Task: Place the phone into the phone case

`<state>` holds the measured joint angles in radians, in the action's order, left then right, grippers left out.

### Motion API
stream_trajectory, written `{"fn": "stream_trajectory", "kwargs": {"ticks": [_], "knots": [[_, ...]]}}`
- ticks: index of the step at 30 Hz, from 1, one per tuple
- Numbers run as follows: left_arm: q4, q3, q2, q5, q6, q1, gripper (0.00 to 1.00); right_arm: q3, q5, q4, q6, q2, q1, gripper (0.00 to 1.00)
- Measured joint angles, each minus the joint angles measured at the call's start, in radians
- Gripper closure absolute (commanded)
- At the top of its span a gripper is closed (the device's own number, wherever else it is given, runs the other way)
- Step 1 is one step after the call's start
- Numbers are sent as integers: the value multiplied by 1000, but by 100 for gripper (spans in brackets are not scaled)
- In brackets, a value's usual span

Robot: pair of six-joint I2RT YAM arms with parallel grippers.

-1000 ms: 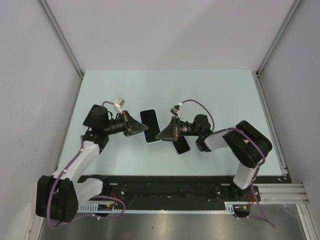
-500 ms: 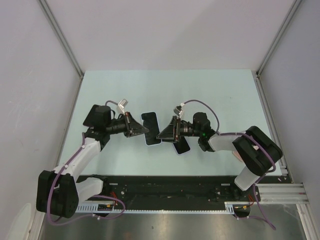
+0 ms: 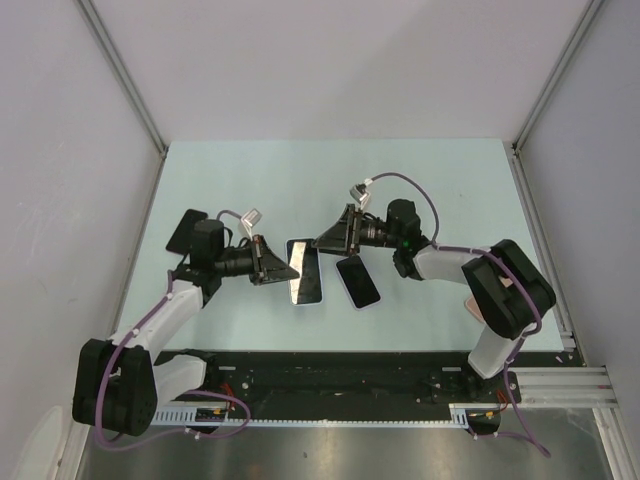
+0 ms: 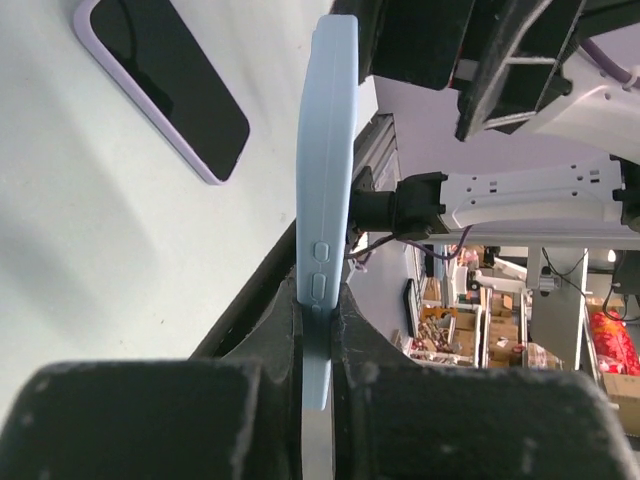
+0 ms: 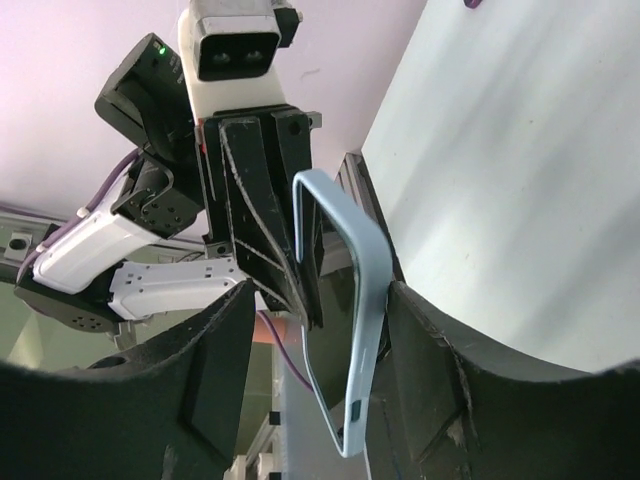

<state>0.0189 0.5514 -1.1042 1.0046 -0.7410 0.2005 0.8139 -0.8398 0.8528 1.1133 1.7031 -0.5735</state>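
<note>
Gripping the light-blue soft phone case [image 3: 306,272] by one long edge, the left gripper [image 3: 281,268] has its two black fingers [image 4: 250,400] clenched on the rim. In the left wrist view the case stands edge-on straight out from between the pads, with the side-button bumps just past the fingertips. The case is held tilted up off the pale mint table [image 3: 250,180], not lying flat on it.

The right gripper [image 3: 326,240] has let go: its fingers [image 5: 215,380] stand spread apart. In the right wrist view the far end of the case reaches into the gap between them. There is clear space between the case and one finger, and the case sits close against the other; whether it touches that pad cannot be told.

The dark-screened phone with a lavender rim [image 3: 358,281] lies flat on the table, screen up and outside the case. It is just beyond the left fingertips, on the far side of the held case. It is just beside the right fingertips, on their near side, and neither gripper touches it.
</note>
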Motion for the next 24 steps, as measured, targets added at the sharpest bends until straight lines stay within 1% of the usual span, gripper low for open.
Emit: {"fn": "stream_trajectory", "kwargs": {"ticks": [4,6,7,8,10,11,12,14,16,19,24], "knots": [[-16,0,-1,25,0,0,100,49,-27,22,6,51,0,42],[-23,0,-3,35,0,0,100,57,-35,30,11,64,0,46],[-26,0,-5,40,0,0,100,60,-42,36,12,68,0,49],[-32,0,-7,46,0,0,100,61,-44,38,12,70,0,59],[-36,0,-11,49,0,0,100,62,-51,43,10,72,0,74],[-38,0,-14,51,0,0,100,63,-51,43,9,72,0,86],[-34,1,-16,53,8,0,100,63,-51,39,7,72,0,91],[8,16,-29,36,42,3,100,63,-51,20,-8,74,3,98],[58,40,-56,29,74,4,100,63,-45,-9,-43,74,4,100],[105,53,-93,16,106,5,100,66,-27,-85,-107,73,1,100],[170,53,-114,-18,148,10,100,87,25,-268,-239,43,-15,99]]}}
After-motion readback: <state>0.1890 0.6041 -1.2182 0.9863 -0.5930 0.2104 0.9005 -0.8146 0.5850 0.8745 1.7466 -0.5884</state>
